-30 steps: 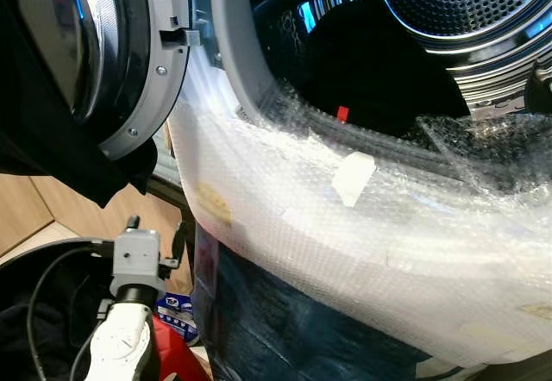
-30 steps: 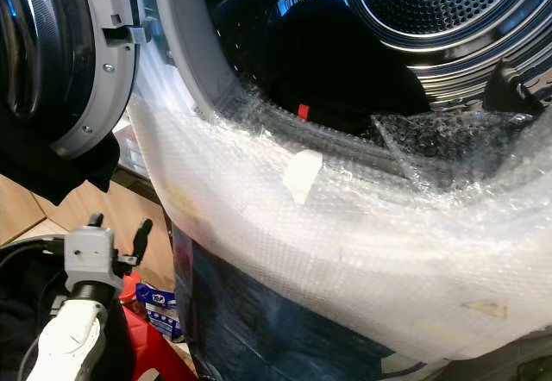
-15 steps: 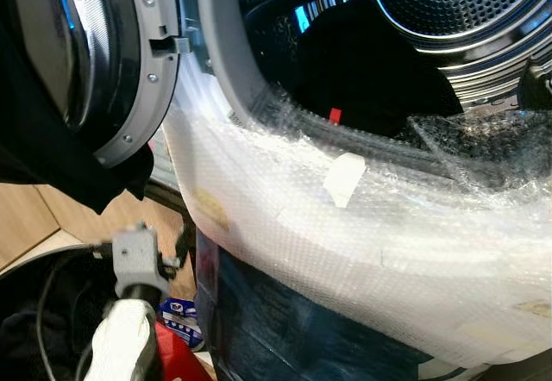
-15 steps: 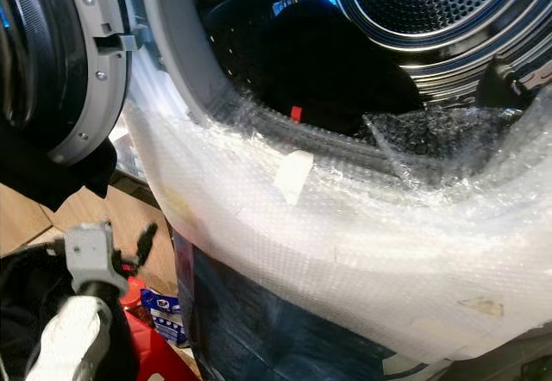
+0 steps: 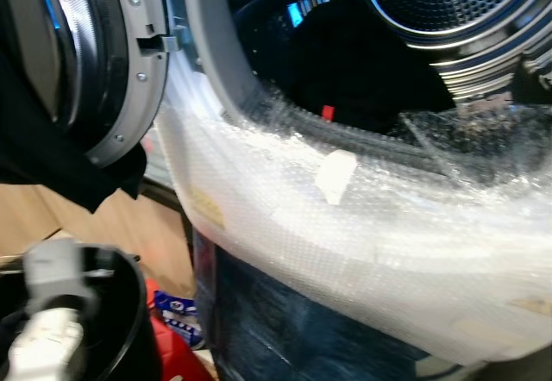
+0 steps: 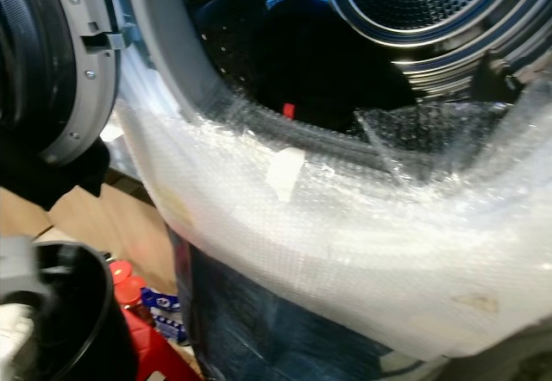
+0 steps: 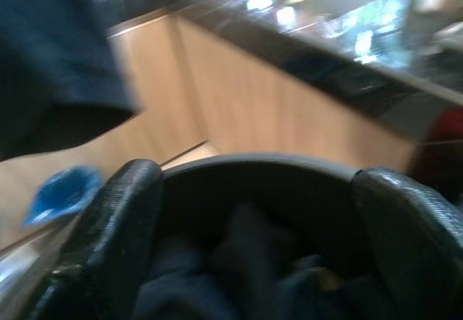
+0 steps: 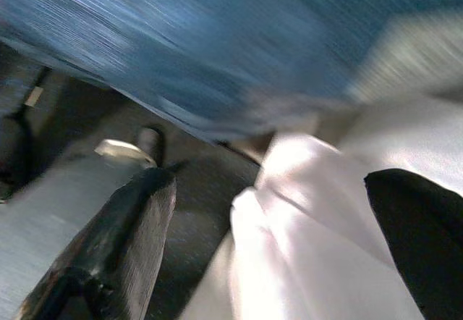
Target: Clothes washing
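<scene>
The washer (image 5: 362, 252), its front wrapped in bubble wrap, stands with its door (image 5: 95, 71) swung wide; dark clothes (image 5: 362, 71) lie in the drum. Below the door sits a black basket (image 7: 260, 171) (more dark laundry inside), the left gripper (image 7: 260, 255) spread above it. The right gripper (image 8: 275, 240) is spread too.
</scene>
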Tool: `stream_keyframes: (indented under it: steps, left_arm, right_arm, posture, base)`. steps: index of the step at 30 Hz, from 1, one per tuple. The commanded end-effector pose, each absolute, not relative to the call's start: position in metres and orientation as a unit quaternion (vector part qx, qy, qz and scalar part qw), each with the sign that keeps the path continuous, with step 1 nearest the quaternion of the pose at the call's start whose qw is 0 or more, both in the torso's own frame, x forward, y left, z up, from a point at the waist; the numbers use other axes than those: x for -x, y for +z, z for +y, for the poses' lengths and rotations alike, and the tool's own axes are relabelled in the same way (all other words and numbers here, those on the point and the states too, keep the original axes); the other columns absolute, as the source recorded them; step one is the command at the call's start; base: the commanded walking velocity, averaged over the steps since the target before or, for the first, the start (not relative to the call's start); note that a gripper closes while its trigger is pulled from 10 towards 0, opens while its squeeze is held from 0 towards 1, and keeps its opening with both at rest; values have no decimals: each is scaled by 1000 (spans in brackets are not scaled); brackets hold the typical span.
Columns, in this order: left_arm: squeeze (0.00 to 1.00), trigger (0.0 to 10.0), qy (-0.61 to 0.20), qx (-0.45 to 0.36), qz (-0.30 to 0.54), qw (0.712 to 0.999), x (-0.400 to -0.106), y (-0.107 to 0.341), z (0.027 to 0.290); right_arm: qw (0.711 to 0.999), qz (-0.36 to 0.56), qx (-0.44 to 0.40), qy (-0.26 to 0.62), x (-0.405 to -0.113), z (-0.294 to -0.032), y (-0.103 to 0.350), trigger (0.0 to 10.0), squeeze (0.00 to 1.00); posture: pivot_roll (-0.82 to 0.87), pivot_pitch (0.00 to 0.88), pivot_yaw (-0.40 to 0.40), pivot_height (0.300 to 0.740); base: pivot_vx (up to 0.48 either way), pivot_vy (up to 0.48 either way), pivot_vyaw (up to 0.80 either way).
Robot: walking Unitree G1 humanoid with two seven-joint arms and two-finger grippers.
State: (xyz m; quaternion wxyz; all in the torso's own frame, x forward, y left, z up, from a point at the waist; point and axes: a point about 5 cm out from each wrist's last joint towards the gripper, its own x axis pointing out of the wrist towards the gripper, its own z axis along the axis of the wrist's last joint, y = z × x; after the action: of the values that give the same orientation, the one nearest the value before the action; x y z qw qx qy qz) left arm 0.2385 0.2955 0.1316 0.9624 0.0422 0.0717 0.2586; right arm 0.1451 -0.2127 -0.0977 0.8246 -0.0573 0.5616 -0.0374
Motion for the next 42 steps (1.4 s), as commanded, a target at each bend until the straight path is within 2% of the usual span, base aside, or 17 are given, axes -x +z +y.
stream_keyframes:
  steps: [1, 7, 10, 13, 21, 37, 42]
  left_arm:
    - [1000, 10000, 259, -44, 76, 962, -243, 136, 296]
    - [1000, 10000, 247, -34, 102, 963, -245, 135, 296]
    - [1000, 10000, 255, 23, 160, 953, -240, 124, 314]
    - [1000, 10000, 277, 19, 210, 937, -234, 109, 328]
    - [1000, 10000, 287, 22, 263, 921, -230, 96, 342]
    - [1000, 10000, 263, 27, 314, 912, -225, 88, 336]
    - [1000, 10000, 280, 47, 324, 902, -219, 80, 337]
  right_arm:
    - [823, 564, 58, -35, -143, -212, -99, 10000, 0]
    - [818, 571, 58, -29, -138, -210, -101, 10000, 0]
    - [817, 574, 55, -30, -135, -209, -102, 10000, 0]
    - [816, 575, 52, -30, -134, -207, -102, 10000, 0]
    - [820, 570, 53, -28, -140, -210, -100, 10000, 0]
    - [817, 574, 51, -13, -137, -208, -101, 10000, 0]
    - [817, 574, 49, -13, -136, -208, -102, 10000, 0]
  posture:
    - [185, 95, -24, 740]
    - [184, 105, -24, 740]
    - [188, 111, -27, 740]
    - [182, 102, -28, 740]
    - [172, 97, -34, 740]
    - [165, 87, -39, 740]
    - [157, 80, -40, 740]
  base:
    - [0, 0, 0]
    - [0, 0, 0]
    - [0, 0, 0]
    - [0, 0, 0]
    - [0, 0, 0]
    - [0, 0, 0]
    - [0, 0, 0]
